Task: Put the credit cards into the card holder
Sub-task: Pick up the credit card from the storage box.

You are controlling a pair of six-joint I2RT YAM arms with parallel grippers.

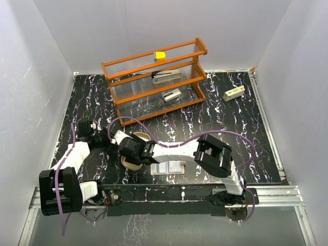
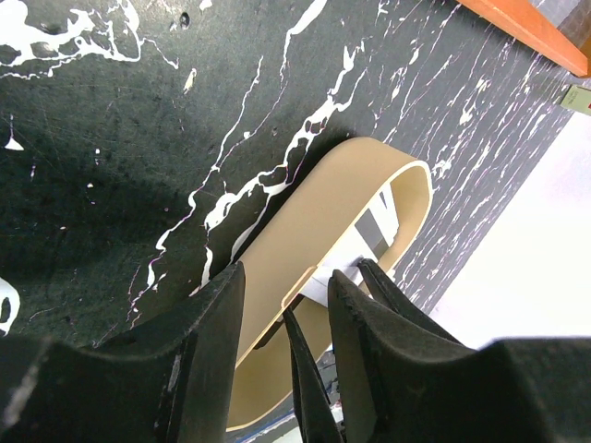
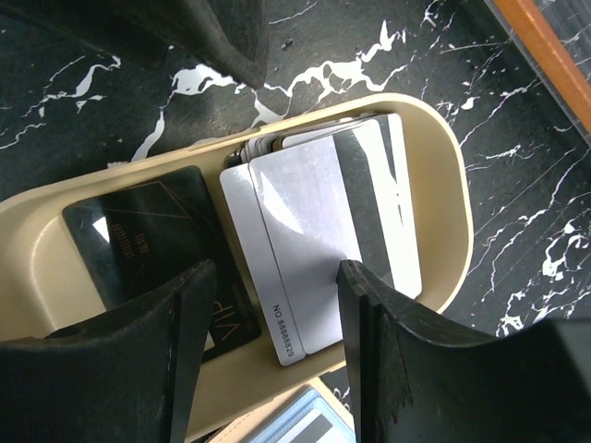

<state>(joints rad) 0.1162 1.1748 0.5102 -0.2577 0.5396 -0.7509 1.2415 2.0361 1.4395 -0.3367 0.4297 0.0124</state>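
Note:
The tan oval card holder (image 3: 452,185) lies on the black marbled table, mostly under my right gripper in the top view (image 1: 131,164). In it lie a black card (image 3: 138,240) and overlapping silver-grey cards with a dark stripe (image 3: 314,203). My right gripper (image 3: 277,268) is open just above them, one finger over the black card, the other at the silver card's edge. My left gripper (image 2: 286,273) is open at the holder's outer wall (image 2: 314,212), its rim between the fingers. A striped card (image 2: 374,226) shows inside. In the top view both grippers, left (image 1: 114,138) and right (image 1: 129,152), meet at the holder.
A tan wallet with a light blue inside (image 1: 168,167) lies right of the holder in the top view, below it in the right wrist view (image 3: 305,425). An orange rack (image 1: 154,82) at the back holds grey stapler-like objects (image 1: 166,77) and a yellow block (image 1: 160,55). A small white box (image 1: 233,94) lies back right.

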